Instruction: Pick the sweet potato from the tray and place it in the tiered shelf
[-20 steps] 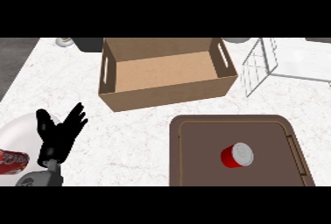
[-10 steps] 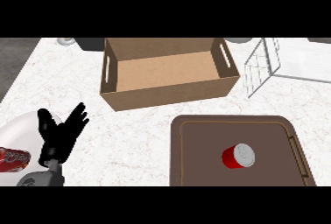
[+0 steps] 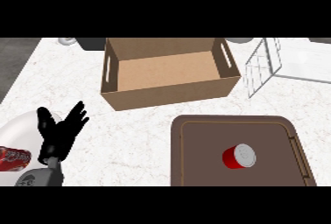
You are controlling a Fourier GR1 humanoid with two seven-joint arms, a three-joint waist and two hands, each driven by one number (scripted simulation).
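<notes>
Brown tray (image 3: 194, 144) lies at the lower right of the marble counter (image 3: 129, 131), and on it, right of its middle, sits a small red object with a pale round top (image 3: 238, 155). It looks more like a can than a sweet potato; I see nothing else on the tray. It rests well apart from the tray's rim on all sides.

My left hand (image 3: 59, 135) shows at the lower left, fingers spread and pointing up, holding nothing. It rests over the edge of a white plate (image 3: 16, 129) at the left border. Just left of it, at the picture's edge, a red thing with white marks (image 3: 13, 157) lies partly cut off; I cannot tell what it is. My right hand does not show.

Beyond the tray, toward the far side of the counter, stands an open cardboard box (image 3: 168, 89) with slot handles in its side walls; its inside is bare. To the right of the box, near its corner, stands a white wire shelf (image 3: 262, 65), tilted in view, with a pale flat surface behind it.
</notes>
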